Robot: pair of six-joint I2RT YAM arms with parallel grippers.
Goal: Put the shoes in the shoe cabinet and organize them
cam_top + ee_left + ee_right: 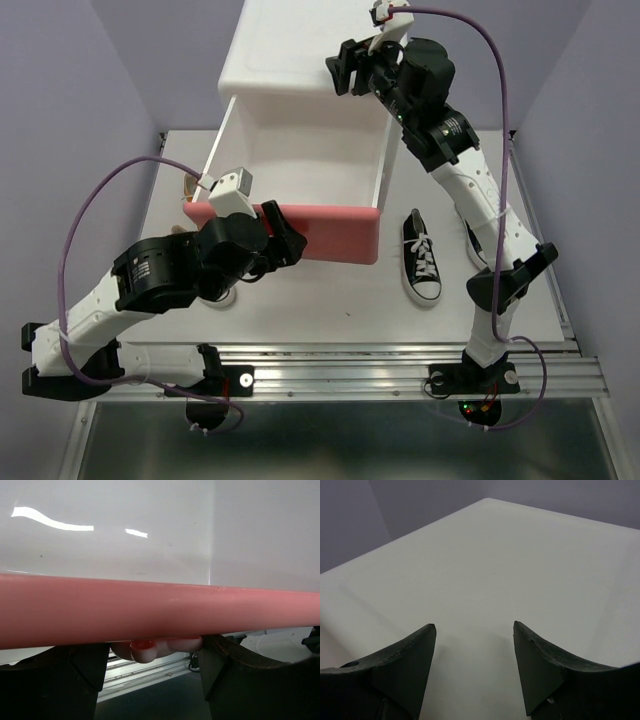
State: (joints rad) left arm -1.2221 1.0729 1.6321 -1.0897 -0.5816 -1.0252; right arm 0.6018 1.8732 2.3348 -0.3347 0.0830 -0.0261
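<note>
Backdrop: lavender walls, and a white table with my two bases at its near edge.
Far middle: white cabinet. One drawer stands well out toward the near side, with its pink front nearest me. No shoe shows inside it.
Left: my left gripper is at the middle of the drawer's front. In the wrist view the knob fills the gap between my fingers, so I read this as a wide clamp on the knob.
Right: my right gripper hangs high over the cabinet's top, jaws well apart with nothing between them.
On the table: one black shoe lies just right of the drawer, toe toward the near edge, opening up.
Others: not clearly in view. An orange scrap left of the drawer is mostly hidden by my wrist.
Handling, my guess: light. The canvas upper is soft and will give under a pinch. The rubber sole is firmer and grippy. The laces may snag.
Hold, my guess: across the sides at midfoot with fingers low near the sole, or at the heel collar.
</note>
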